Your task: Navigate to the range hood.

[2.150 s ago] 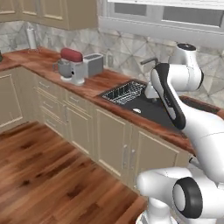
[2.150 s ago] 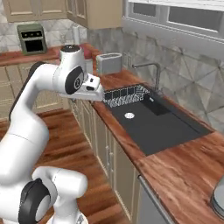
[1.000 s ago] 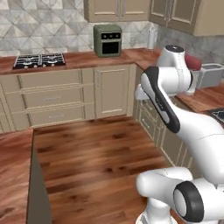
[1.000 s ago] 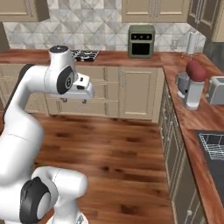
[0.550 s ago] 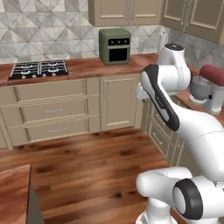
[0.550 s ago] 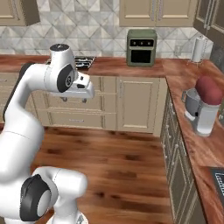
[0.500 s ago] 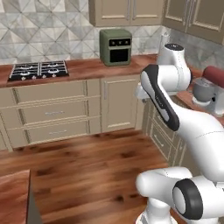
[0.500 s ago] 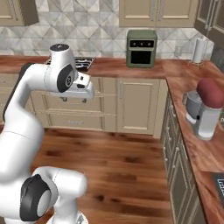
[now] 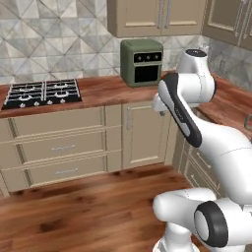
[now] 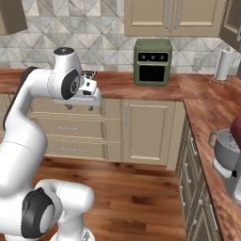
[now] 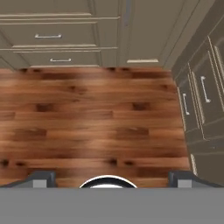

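Observation:
The range hood is out of view; the tiled wall above the black four-burner hob (image 9: 43,92) runs up to the top edge of the left base view. My gripper (image 10: 88,98) hangs in front of the base at counter height, over the wooden floor (image 11: 96,113), holding nothing. In the hand view its two fingertips (image 11: 42,177) stand far apart, so my gripper (image 11: 112,179) is open, facing down at the floor and the drawer fronts (image 11: 48,37).
An olive-green countertop oven (image 9: 141,62) stands right of the hob on the wooden counter (image 9: 101,91). A paper towel roll (image 10: 223,65) and a stand mixer (image 10: 228,153) sit on the right counter. A dark unit's corner (image 10: 10,15) shows at top left.
The whole picture has swung from the sink counter round to the hob and oven wall, which has grown nearer; the camera moved. The arm keeps its pose and the gripper stays open.

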You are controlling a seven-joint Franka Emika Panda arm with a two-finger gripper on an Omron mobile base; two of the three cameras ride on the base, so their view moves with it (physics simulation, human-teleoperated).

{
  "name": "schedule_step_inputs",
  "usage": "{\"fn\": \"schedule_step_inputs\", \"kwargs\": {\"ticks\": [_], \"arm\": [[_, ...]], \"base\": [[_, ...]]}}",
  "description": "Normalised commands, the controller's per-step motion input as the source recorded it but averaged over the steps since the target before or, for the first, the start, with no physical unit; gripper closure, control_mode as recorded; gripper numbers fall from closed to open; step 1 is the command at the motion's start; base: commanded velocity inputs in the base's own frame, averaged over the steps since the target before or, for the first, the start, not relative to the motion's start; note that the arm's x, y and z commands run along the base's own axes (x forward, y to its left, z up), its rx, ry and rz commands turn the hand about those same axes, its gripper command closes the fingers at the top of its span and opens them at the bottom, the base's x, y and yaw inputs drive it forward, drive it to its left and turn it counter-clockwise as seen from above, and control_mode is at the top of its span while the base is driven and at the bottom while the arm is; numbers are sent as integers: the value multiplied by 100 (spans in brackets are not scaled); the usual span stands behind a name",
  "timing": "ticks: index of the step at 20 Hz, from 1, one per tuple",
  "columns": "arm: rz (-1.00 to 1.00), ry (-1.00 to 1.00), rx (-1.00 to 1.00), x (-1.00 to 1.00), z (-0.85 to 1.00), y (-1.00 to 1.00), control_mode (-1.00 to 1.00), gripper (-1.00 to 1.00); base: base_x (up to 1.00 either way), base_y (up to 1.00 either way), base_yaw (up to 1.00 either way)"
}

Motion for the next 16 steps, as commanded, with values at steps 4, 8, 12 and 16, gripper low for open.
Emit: {"fn": "schedule_step_inputs", "kwargs": {"ticks": [4,8,12,16], "arm": [[0,0,0,0,0,0,100,-100],[0,0,0,0,0,0,100,-100],[0,0,0,0,0,0,100,-100],[0,0,0,0,0,0,100,-100]], "base": [[100,35,0],[100,36,0],[100,53,0],[100,65,0]]}}
